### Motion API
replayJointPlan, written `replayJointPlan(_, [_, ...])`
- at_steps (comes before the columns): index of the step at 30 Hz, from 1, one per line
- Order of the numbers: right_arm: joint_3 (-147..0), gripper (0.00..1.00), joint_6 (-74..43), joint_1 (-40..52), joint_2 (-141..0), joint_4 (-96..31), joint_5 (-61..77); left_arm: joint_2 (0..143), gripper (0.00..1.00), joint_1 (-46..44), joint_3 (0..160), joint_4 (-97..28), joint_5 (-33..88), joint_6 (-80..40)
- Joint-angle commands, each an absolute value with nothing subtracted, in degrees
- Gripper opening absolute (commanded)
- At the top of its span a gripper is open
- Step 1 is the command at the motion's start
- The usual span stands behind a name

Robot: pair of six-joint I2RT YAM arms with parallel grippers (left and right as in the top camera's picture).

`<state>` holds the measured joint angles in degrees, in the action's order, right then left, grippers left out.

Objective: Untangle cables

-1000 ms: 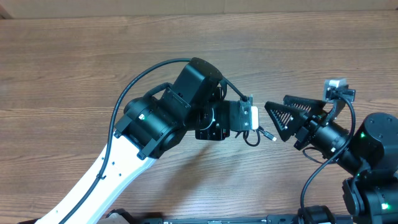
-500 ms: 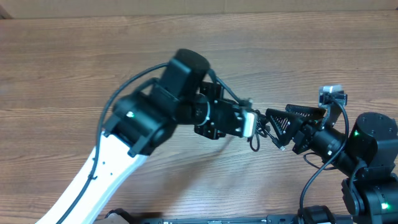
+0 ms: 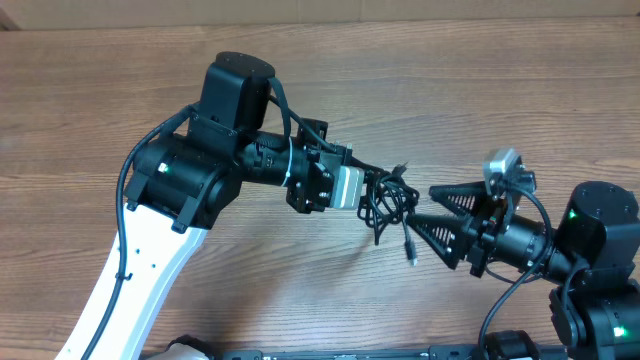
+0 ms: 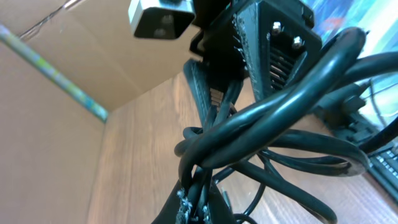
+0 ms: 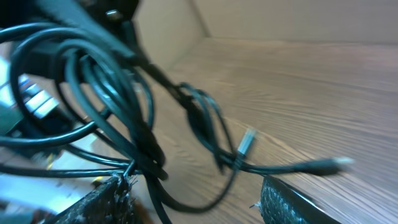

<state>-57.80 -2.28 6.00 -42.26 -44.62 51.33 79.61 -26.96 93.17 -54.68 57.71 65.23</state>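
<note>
dangling cables (image 3: 383, 200) now farther left

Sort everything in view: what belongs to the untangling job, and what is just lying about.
Job: cables, tangled; left gripper, shut on them; right gripper, open.
Just there: table; cardboard wall.

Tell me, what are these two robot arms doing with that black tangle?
They are working on a knot of thin black cables. The left gripper is shut on the bundle, holding it over the wooden table. The right gripper faces it with fingers spread open, just short of the loops, gripping nothing. A silver-tipped plug trails loose from the knot.
</note>
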Motion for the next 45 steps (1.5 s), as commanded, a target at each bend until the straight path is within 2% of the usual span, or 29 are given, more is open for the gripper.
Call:
replayJointPlan(1, [-58.2,0.66,0.8,5.9,-41.8,-44.5,56.5,78.3,0.04,-27.0,94.1,-56.2,64.4,72.0])
replayJointPlan(9, [-58.2,0.66,0.8,5.8,-41.8,-44.1,53.0,78.3,0.04,-26.9,94.1,-67.3,63.5,89.6])
replayJointPlan(18, [-58.2,0.66,5.0,5.8,-41.8,-43.9,56.1,78.3,0.04,-26.9,94.1,-73.7,63.0,99.6])
replayJointPlan(28, [-58.2,0.65,5.1,5.8,-41.8,-43.8,56.2,78.4,0.04,-27.0,94.1,-75.9,72.2,111.9])
replayJointPlan(45, [-58.2,0.64,6.1,5.8,-41.8,-43.9,65.8,78.5,0.04,-27.0,94.1,-73.1,74.3,112.7])
